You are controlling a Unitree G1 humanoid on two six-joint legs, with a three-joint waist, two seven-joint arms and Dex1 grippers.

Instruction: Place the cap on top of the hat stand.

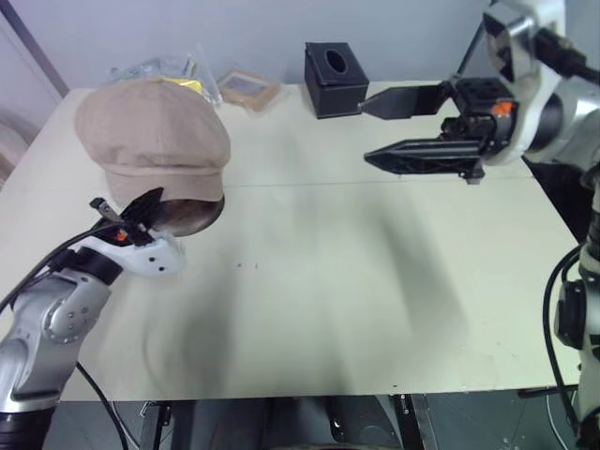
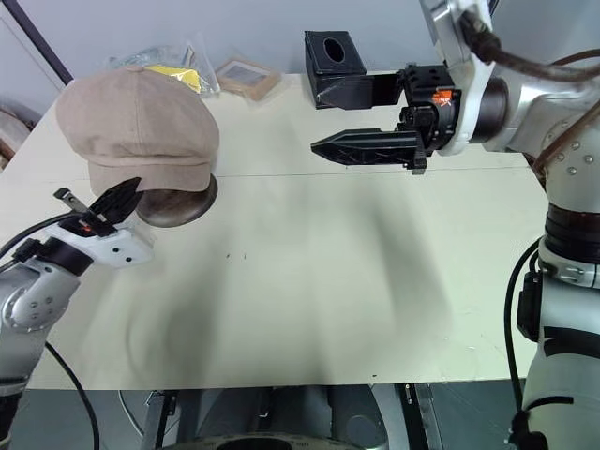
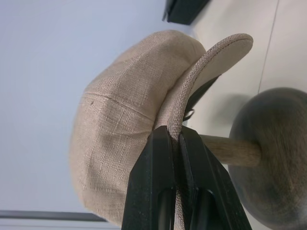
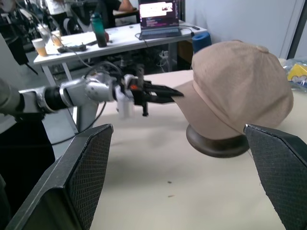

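Cap (image 1: 152, 139) sits on top of the hat stand (image 1: 192, 214), at the far left part of the worktop (image 1: 309, 291). The cap covers the top of the stand, so the dark round base shows under it, and the left wrist view shows the thin stem too. The short brim sticks out toward the robot's left arm.

The left claw (image 1: 142, 208) is the near one. It is pinched tight on the edge of the brim (image 3: 192, 91), with the cloth squeezed between its two black fingers (image 3: 153, 187). The cap lies just past the claw tips, a little up and away from it. The brim points back along the claw, so I think the next move is to let go and slide straight back, not sideways. A tug to the side could pull the cap off or tip the stand.

The right claw (image 1: 422, 127) is well apart from the cap, up over the right part of the worktop. Its fingers are spread wide and it holds nothing. It points across toward the cap.

The worktop is pale and flat. A black tissue box (image 1: 335, 80) stands at the far edge, with a small picture frame (image 1: 248, 89) and some plastic bags (image 1: 164, 70) near it. In the right wrist view the room behind has desks, a laptop (image 4: 158, 17) and a bottle (image 4: 97, 29).
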